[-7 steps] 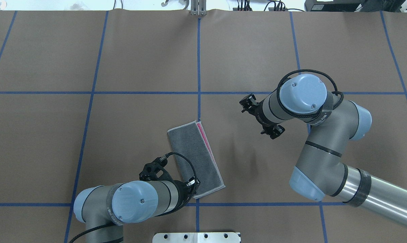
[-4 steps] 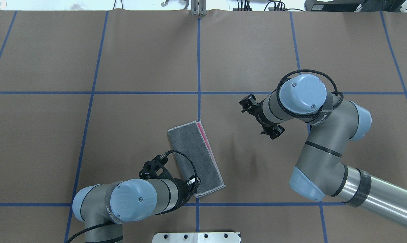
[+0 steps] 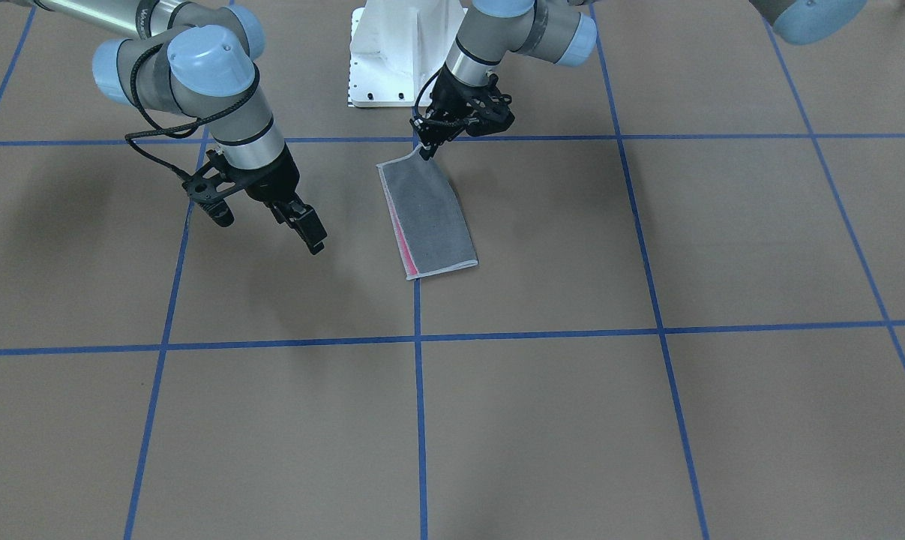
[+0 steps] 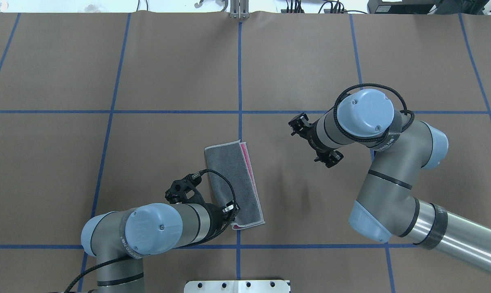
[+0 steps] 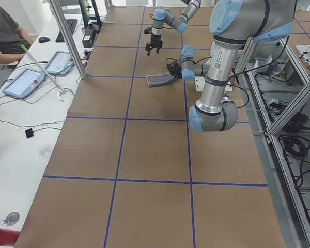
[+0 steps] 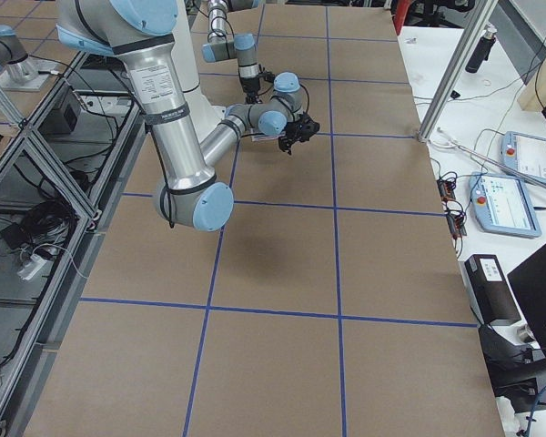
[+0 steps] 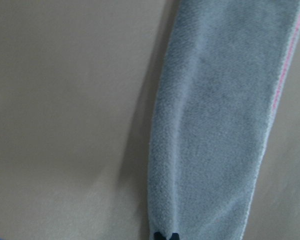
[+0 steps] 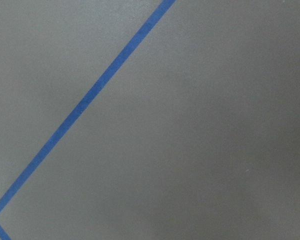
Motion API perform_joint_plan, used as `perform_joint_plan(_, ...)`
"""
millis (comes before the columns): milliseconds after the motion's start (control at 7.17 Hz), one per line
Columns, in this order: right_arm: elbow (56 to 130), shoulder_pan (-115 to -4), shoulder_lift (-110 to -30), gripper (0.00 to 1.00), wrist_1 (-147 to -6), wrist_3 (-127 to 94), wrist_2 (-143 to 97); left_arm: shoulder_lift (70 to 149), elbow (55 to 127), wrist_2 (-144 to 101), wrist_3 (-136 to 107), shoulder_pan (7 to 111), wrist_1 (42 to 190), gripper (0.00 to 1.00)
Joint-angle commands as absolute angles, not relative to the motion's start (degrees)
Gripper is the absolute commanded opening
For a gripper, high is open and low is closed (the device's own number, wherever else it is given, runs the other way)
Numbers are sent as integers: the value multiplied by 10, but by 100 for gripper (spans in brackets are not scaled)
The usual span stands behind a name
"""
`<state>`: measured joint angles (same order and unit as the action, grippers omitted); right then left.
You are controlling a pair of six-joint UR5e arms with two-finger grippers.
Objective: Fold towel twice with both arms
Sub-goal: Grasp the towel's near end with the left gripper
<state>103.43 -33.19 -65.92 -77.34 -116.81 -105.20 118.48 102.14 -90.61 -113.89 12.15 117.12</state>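
Note:
The towel (image 4: 233, 179) lies folded in a long strip near the table's middle, dark grey side up, with a pink strip along one long edge. It also shows in the front view (image 3: 430, 214) and the left wrist view (image 7: 215, 125). My left gripper (image 3: 424, 152) is shut on the towel's end nearest the robot base and holds that corner slightly raised; its fingertips (image 7: 165, 236) pinch the grey cloth. My right gripper (image 3: 313, 240) is open and empty, hanging above the bare table well to the side of the towel.
The white pedestal base (image 3: 392, 67) stands just behind the towel's held end. Blue tape lines (image 4: 239, 81) grid the brown table cover. The right wrist view shows only table and a tape line (image 8: 85, 105).
My left arm has moved slightly up the top view, and the towel's near end has shifted slightly left, so the strip lies a little straighter. The right arm has not moved.

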Motion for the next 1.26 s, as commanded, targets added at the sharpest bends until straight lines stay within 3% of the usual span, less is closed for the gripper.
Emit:
perform_joint_plan(0, 1034, -332, -659, 100, -773, -1168, -1052, 1182, 1022, -931, -1122, 142, 1165, 0)
perform_joint_plan(1116, 1034, -330, -659, 100, -774, -1168, -1050, 1172, 1005, -988, -1121, 213, 1161, 0)
